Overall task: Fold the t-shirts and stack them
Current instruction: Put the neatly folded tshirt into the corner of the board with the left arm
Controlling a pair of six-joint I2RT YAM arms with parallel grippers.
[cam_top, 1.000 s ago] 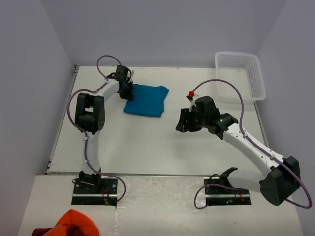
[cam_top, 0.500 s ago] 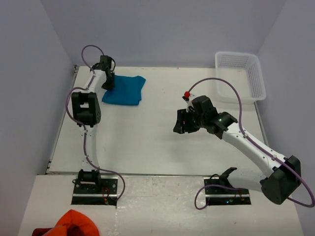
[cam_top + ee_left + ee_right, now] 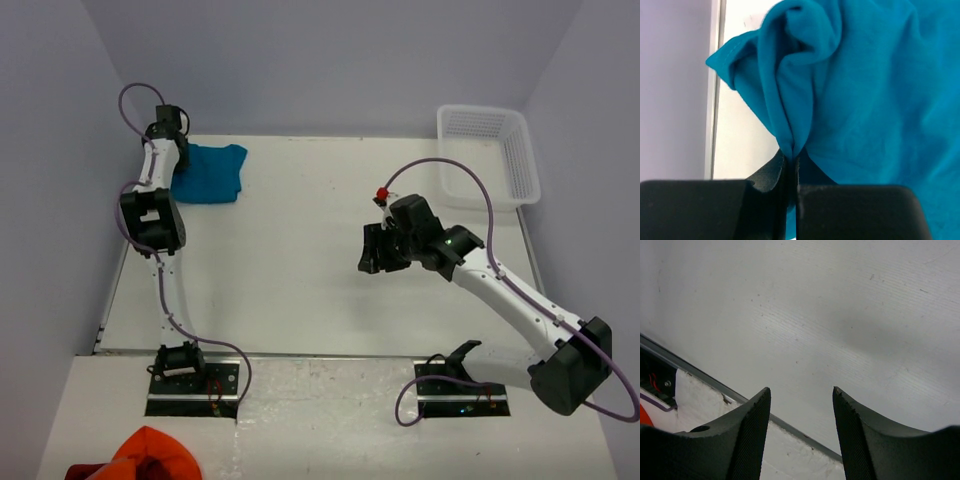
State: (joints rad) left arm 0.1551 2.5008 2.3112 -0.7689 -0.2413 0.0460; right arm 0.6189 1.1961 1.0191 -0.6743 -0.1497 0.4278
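Note:
A folded teal-blue t-shirt [image 3: 212, 171] lies at the far left corner of the white table [image 3: 300, 270]. My left gripper [image 3: 172, 170] is shut on its left edge, and in the left wrist view a pinched fold of the t-shirt [image 3: 870, 100] rises from between the closed black fingers [image 3: 765, 175] of the left gripper [image 3: 791, 156]. My right gripper [image 3: 372, 252] hovers open over the middle of the table, well apart from the shirt. In the right wrist view the right gripper [image 3: 801, 390] has only bare table between its fingers.
A white mesh basket [image 3: 488, 152] stands at the far right corner. An orange-red bunched cloth [image 3: 150, 456] lies off the table, in front of the left arm's base. Grey walls close in the table on three sides.
My left gripper has dragged the t-shirt leftward and toward the back, from the middle-left of the table into the far left corner. The right arm has barely shifted.

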